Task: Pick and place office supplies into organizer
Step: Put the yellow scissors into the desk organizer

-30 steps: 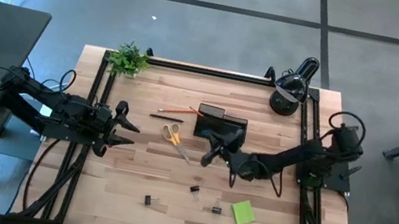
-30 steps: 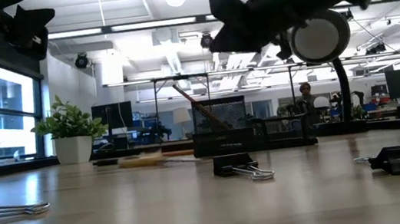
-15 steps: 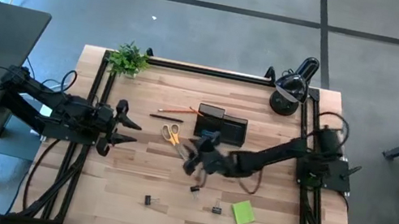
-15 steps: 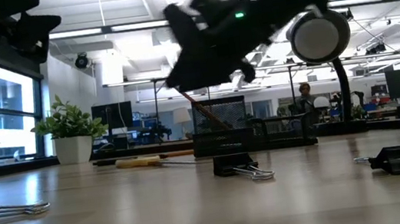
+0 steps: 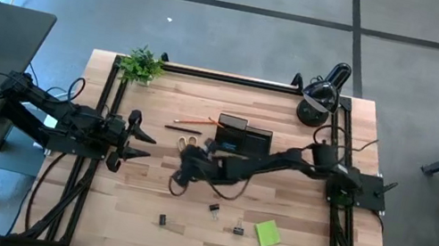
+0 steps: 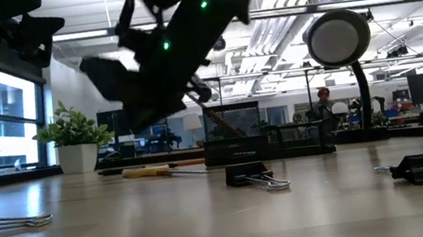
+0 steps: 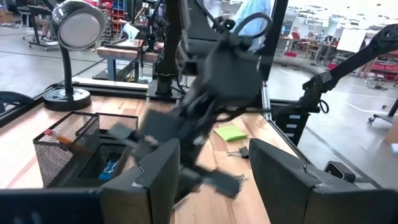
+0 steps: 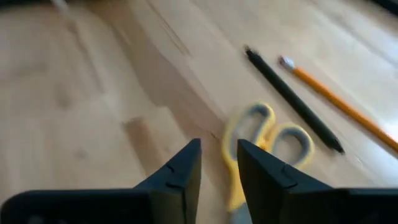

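1. Right gripper (image 5: pixel 181 173) now hangs over the middle of the table, reaching toward its left side; a second ago it was beside the organizer (image 5: pixel 243 136), so it has swept away from it. Its fingers (image 8: pixel 180 171) stand slightly apart with nothing between them: released, though a second ago they were clenched.
2. Yellow-handled scissors (image 8: pixel 264 146) lie on the wood just past those fingertips, close by the black pen (image 8: pixel 292 102) and an orange pencil (image 8: pixel 342 106), all between the organizer and the table's left edge.
3. That swing probably means one drop-off is finished and the scissors are the next pick.
4. Binder clips (image 5: pixel 213 208) and the lime-green sticky-note pad (image 5: pixel 267 233) wait toward the near edge.
5. Left gripper (image 5: pixel 143 145) waits near the left edge, jaws wide, holding nothing.
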{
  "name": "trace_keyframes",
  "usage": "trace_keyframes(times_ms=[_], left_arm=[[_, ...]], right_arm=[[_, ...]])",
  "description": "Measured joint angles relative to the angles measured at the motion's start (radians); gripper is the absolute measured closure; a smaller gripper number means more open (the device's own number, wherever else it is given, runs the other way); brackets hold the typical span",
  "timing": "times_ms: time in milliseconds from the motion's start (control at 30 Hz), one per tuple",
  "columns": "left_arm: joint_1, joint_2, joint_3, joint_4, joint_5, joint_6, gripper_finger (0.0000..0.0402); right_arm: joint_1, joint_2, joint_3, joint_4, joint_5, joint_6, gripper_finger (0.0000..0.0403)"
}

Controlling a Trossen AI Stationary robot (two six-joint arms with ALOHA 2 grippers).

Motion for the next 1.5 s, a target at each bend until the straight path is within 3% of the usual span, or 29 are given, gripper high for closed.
trace_keyframes(times_ms=[100,300,467,600,767,1000,1500], left_arm=[[0.000,0.000,0.000,-0.002,0.000,0.000,0.0218],[0.000,0.000,0.000,-0.010,0.003,0.001,0.0218],[0.000,-0.003,0.003,-0.003,0.003,0.008,0.0218],[0.000,-0.010,0.038,-0.053,0.003,0.008,0.0218],[0.000,-0.015,0.047,-0.078,0.019,0.008,0.0218],[0.000,-0.015,0.047,-0.102,0.019,0.007,0.0218],[0.000,-0.015,0.047,-0.100,0.019,0.007,0.0218]], right_arm=[[-0.017,0.030,0.050,-0.115,-0.017,0.031,0.0319],[-0.017,0.028,0.053,-0.108,0.000,0.040,0.0301],[-0.050,0.048,0.053,0.047,-0.157,-0.013,0.0269],[-0.073,0.088,0.053,0.136,-0.207,-0.025,0.0260],[-0.103,0.121,0.052,0.120,-0.203,-0.022,0.0275],[-0.083,0.122,0.052,0.119,-0.081,-0.098,0.0307],[-0.051,0.167,0.059,0.114,-0.183,-0.009,0.0320]])
